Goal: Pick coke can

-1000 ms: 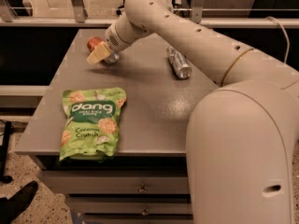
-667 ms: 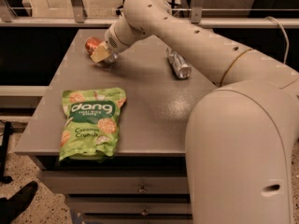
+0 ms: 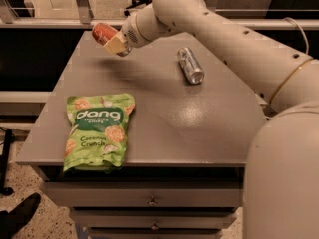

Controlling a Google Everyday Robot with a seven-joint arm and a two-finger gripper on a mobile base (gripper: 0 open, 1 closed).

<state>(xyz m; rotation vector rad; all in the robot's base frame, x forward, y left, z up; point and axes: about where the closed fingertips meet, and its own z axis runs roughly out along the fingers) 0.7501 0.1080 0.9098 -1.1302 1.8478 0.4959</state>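
Note:
The coke can (image 3: 101, 32) is a small red-orange can, held lying sideways in the air above the far left part of the grey table (image 3: 149, 108). My gripper (image 3: 112, 42) is shut on the coke can, with one pale finger (image 3: 115, 45) across its side. The can hangs clear of the tabletop, and its shadow falls on the surface below it.
A green snack bag (image 3: 97, 130) lies flat near the table's front left. A slim silver can (image 3: 190, 65) lies on its side at the far middle right. My white arm (image 3: 229, 39) crosses the right side. Drawers (image 3: 152, 201) sit under the tabletop.
The gripper has lifted the coke can up off the table and a little away from the surface; the bag and silver can have not moved.

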